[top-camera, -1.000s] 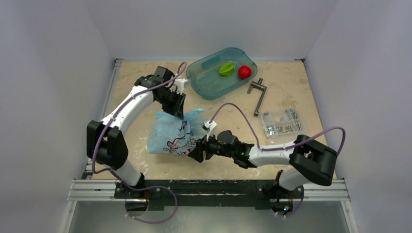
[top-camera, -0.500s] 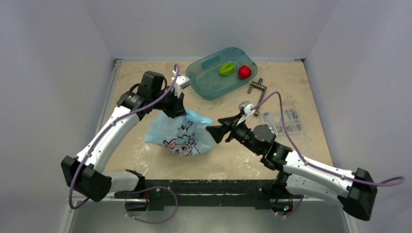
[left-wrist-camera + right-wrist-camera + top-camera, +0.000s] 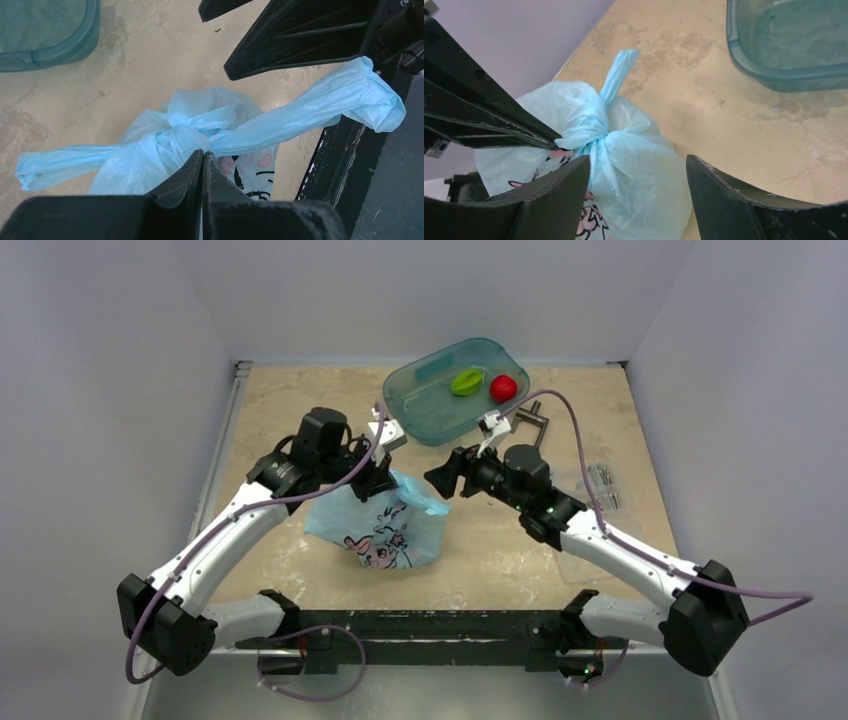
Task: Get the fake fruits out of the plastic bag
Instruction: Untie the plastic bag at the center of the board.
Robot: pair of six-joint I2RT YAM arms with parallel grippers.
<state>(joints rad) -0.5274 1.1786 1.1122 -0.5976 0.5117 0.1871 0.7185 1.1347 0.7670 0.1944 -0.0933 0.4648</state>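
The plastic bag (image 3: 375,530) sat mid-table (image 3: 290,400); behind it, to the right, stood a tub (image 3: 425,415) holding a ridged fruit (image 3: 465,382) left of a round fruit (image 3: 503,388); a packet (image 3: 608,485) lay far right.

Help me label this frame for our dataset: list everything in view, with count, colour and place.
plastic bag: one, light blue with cartoon print, knotted, table centre
tub: one, translucent teal, far side of table
green fruit: one, green, in tub
red fruit: one, red, in tub
metal tool: one, grey, right of tub
packet of small parts: one, clear, table's right side
table: one, beige
left gripper: one, black, shut on plastic bag by its knot
right gripper: one, black, open, beside the knot
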